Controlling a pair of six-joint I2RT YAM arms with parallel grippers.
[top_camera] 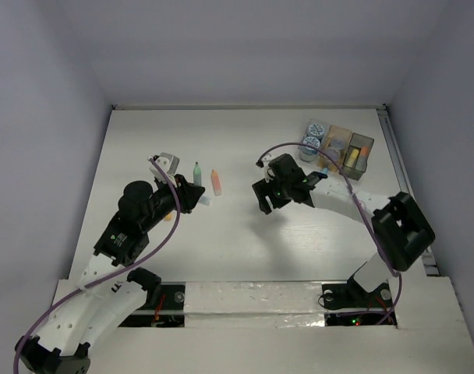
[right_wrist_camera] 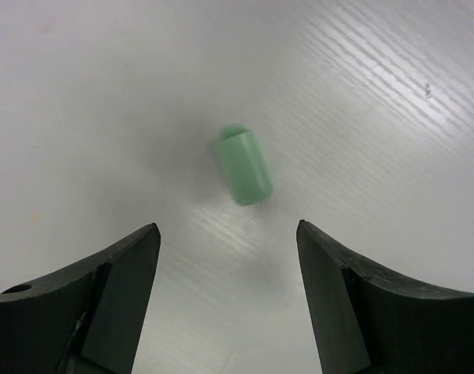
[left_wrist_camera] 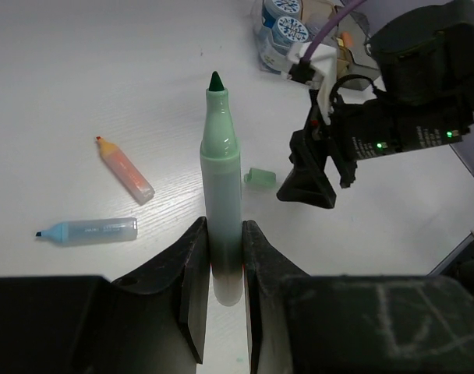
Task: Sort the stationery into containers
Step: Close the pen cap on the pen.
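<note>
Eyes on the left arm first: we see the left gripper (left_wrist_camera: 224,230) pressed together on the green marker (left_wrist_camera: 221,171), pinching the lower barrel. The bare dark tip points straight out ahead of the fingers.

Over on the right, the right gripper (right_wrist_camera: 225,227) hangs above the table (top_camera: 245,249) with its jaws spread wide and nothing between them. Just ahead of the gap lies the green cap (right_wrist_camera: 243,165), flat on the white surface and touching neither finger. From the left wrist view, we find that same cap sitting between the held marker and the right arm's black fingers.

More stationery is loose on the table. We pick out an orange marker (left_wrist_camera: 125,169) to the left of the held one, and a blue marker (left_wrist_camera: 89,231) lying on its side nearer the camera, the two apart from each other.

At the far right corner, we have the amber box (top_camera: 337,134) and the grey box (top_camera: 368,148) side by side. A yellow piece (top_camera: 354,154) sits in the grey one. Two blue-white rolls (top_camera: 316,128) stand just beside the amber box, on its left.
</note>
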